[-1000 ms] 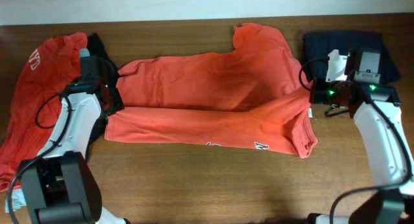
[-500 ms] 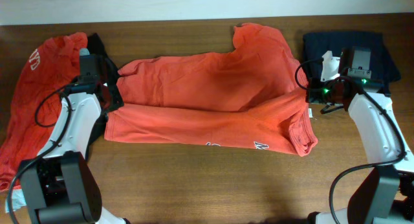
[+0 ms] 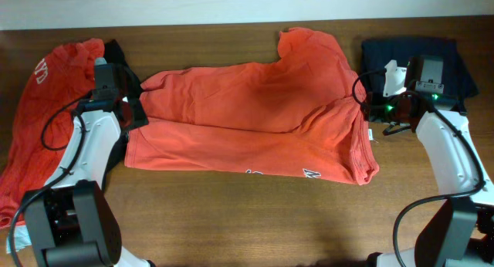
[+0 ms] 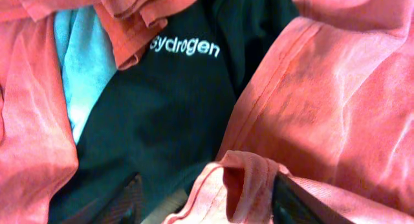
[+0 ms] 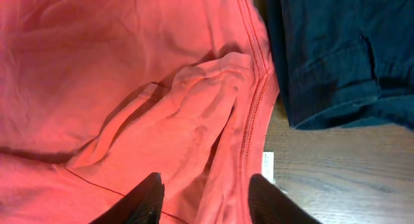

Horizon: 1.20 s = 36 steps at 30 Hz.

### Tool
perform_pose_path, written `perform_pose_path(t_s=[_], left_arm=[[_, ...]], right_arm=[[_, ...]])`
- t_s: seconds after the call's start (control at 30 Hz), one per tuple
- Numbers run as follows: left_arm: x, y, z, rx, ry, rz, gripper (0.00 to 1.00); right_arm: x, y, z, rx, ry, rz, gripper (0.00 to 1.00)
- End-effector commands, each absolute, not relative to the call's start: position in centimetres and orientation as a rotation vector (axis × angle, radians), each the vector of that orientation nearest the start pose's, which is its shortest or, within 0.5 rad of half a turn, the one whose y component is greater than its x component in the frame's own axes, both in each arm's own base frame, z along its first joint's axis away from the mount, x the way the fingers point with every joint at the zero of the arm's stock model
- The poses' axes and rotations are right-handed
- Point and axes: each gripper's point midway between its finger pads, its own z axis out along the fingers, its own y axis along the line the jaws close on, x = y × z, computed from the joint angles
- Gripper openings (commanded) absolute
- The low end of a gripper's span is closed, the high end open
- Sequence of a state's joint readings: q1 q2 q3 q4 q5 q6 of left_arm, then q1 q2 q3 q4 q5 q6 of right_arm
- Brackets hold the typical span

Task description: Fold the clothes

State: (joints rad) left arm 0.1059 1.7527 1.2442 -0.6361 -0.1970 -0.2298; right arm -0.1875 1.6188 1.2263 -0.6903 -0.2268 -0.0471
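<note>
A large orange-red T-shirt (image 3: 247, 120) lies folded lengthwise across the middle of the table. My left gripper (image 3: 133, 113) is at the shirt's left end and stands open. In the left wrist view (image 4: 207, 210) a loose fold of orange hem (image 4: 240, 182) sits between the spread fingers (image 4: 129, 201), unpinched. My right gripper (image 3: 369, 111) is open at the shirt's right end. In its wrist view (image 5: 207, 201) rumpled orange cloth (image 5: 194, 120) lies slack under the parted fingertips (image 5: 147, 197).
A heap at the left holds another orange-red shirt (image 3: 42, 113) with white lettering, a black garment (image 4: 174, 101) printed "Hydrogen" and a pale blue piece (image 4: 81, 68). A folded navy garment (image 3: 409, 55) lies at the back right, close to the shirt's edge (image 5: 336, 56). A white tag (image 5: 268, 166) rests on the wood.
Both grippers have gone from shut to open and let go of the shirt's ends. The upper layer has settled down onto the lower one. The arms have barely moved.
</note>
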Motion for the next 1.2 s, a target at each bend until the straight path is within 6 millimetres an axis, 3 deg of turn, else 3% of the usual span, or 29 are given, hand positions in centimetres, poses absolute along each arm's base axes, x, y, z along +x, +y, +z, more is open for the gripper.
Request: perform_pose_path(t_s=[0.0, 0.17, 0.3, 0.47, 0.57, 1.03, 1.17], left_arm=[[40.9, 7.9, 8.4, -0.509, 2.634, 0.245, 0.71], [43.0, 5.4, 9.8, -0.253, 2.627, 0.074, 0.75], [44.5, 3.7, 13.2, -0.169, 2.592, -0.057, 0.76], [46.2, 3.0, 16.8, -0.079, 2.529, -0.092, 0.83], [47.5, 2.9, 17.7, -0.050, 2.500, -0.100, 0.87], [56.6, 2.7, 12.4, 0.037, 2.606, -0.115, 0.87], [58.3, 2.4, 11.1, 0.049, 2.601, -0.118, 0.86]], right_arm=[[39.9, -3.7, 12.9, 0.113, 2.604, 0.223, 0.50], [40.6, -3.2, 14.9, 0.094, 2.577, 0.260, 0.54], [41.6, -2.9, 18.9, 0.071, 2.526, 0.287, 0.59], [42.3, -2.6, 23.0, 0.043, 2.468, 0.298, 0.64], [42.5, -2.4, 23.7, 0.034, 2.452, 0.313, 0.64], [41.7, -0.4, 22.9, -0.042, 2.502, 0.334, 0.64], [41.6, 0.0, 22.8, -0.052, 2.508, 0.339, 0.64]])
